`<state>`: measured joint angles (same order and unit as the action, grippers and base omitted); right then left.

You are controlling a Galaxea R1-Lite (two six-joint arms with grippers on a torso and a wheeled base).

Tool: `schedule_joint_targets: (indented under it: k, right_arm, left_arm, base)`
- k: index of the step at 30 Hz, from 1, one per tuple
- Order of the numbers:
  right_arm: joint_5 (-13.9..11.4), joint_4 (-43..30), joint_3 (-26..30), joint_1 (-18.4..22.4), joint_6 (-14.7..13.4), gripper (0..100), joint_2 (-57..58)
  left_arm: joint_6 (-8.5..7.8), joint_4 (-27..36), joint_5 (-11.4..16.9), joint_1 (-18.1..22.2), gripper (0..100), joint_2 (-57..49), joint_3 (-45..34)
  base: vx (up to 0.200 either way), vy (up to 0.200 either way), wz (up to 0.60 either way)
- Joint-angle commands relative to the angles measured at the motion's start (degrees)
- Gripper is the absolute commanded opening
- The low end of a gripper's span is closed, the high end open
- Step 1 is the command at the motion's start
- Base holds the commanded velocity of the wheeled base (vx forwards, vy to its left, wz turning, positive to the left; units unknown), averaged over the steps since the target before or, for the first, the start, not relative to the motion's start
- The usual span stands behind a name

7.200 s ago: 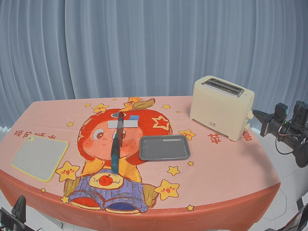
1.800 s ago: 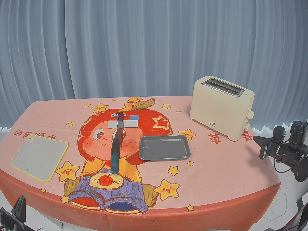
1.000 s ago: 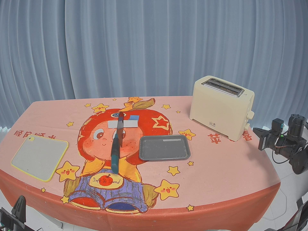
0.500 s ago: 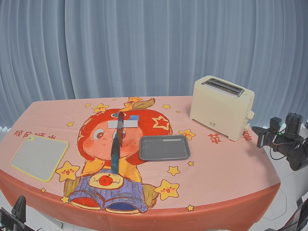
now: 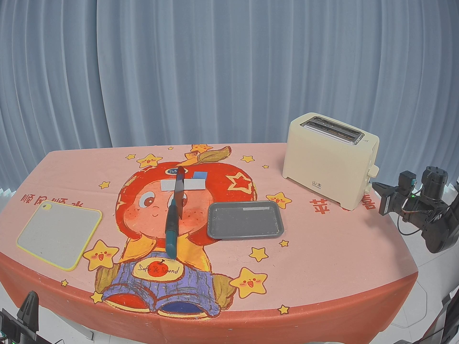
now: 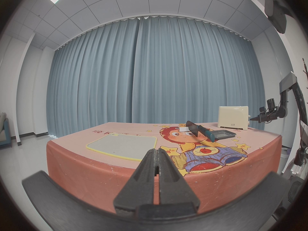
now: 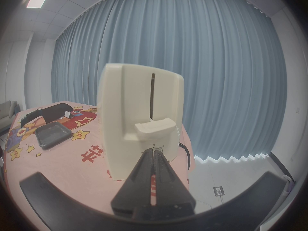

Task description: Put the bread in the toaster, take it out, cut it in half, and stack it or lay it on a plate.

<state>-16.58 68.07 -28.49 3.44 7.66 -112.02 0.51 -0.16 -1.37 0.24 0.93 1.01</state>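
Note:
The cream toaster point(image 5: 325, 161) stands at the table's back right, its two slots facing up. On its end face the lever point(image 7: 155, 127) sits low in its slot. My right gripper point(image 5: 374, 185) is shut, off the table's right edge, with its tip close to that end face just under the lever point(image 5: 373, 170); in the right wrist view the shut fingertips point(image 7: 153, 152) point at the dial below the lever. My left gripper point(image 6: 157, 151) is shut and empty, low before the table's front left corner point(image 5: 31, 295). A grey tray plate point(image 5: 246, 236) lies mid-table.
A teal-handled knife point(image 5: 171, 220) lies left of the plate, blade pointing to the back, over white and blue patches point(image 5: 189, 183). A grey cutting board with a yellow rim point(image 5: 60, 232) sits at the front left. The toaster's cord point(image 7: 186, 154) hangs behind it.
Over the last seconds my right gripper dropped, then rose again and moved in toward the toaster's lever end. Nothing on the table has moved; the left arm is still.

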Motion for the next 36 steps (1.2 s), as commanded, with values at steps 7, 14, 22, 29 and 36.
schedule_joint_targets:
  k: [7,14,22,29,36]
  right_arm:
    - [-0.1,0.7,-1.8,-0.4,0.1,0,-4.3]
    - [0.1,0.7,-1.2,-1.5,0.2,0,-4.3]
    - [0.3,0.7,-0.5,-2.5,0.3,0,-4.1]
    - [0.3,0.7,-0.3,-2.5,0.3,0,-3.8]
    - [0.3,0.7,0.9,-4.1,0.3,0,-2.6]
  left_arm:
    - [0.02,0.0,0.0,0.0,0,-0.9,-1.0]
    - [0.02,0.0,0.0,0.0,0,-0.9,-1.0]
    - [0.02,0.0,0.0,0.0,0,-0.9,-1.0]
    - [0.02,0.0,0.0,0.0,0,-0.9,-1.0]
    - [0.02,0.0,0.0,0.0,0,-0.9,-1.0]
  base:
    - [0.000,0.000,0.00]
    - [0.000,0.000,0.00]
    - [0.000,0.000,0.00]
    - [0.000,0.000,0.00]
    - [0.000,0.000,0.00]
